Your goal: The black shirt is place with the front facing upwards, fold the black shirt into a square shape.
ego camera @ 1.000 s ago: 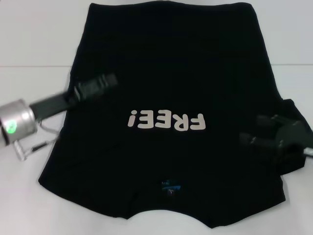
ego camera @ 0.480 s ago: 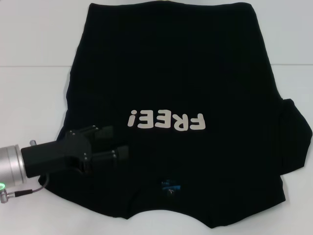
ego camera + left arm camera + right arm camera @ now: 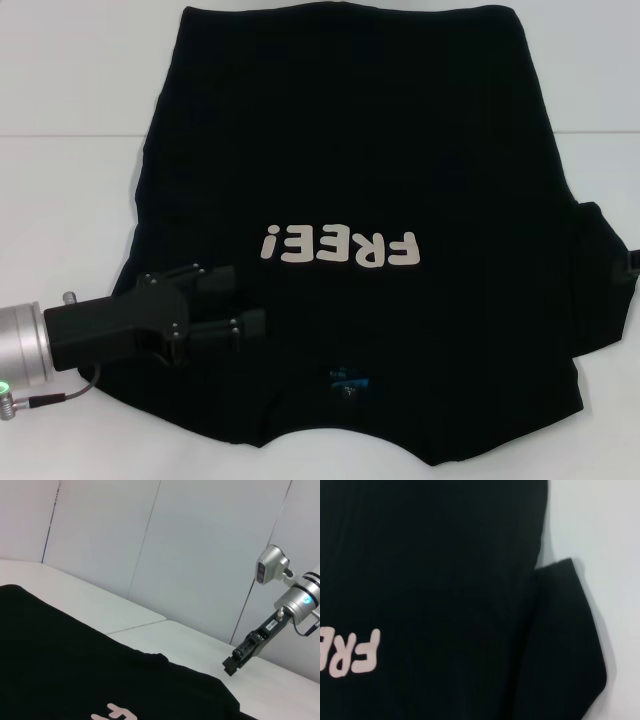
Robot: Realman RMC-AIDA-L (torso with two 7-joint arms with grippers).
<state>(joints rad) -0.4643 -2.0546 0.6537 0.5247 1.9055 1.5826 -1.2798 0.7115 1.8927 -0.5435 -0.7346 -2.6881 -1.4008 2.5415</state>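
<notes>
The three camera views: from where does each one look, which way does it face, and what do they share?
Head view: from the robot's head, facing forward and down on the black shirt on the white table; the left hand shows, open, over the shirt.
Left wrist view: from the left arm, facing across the shirt toward the wall; it shows the right hand raised off the table.
Right wrist view: from the right arm, facing down on a shirt sleeve; no hand shows.
Shared: the shirt's pale lettering.
</notes>
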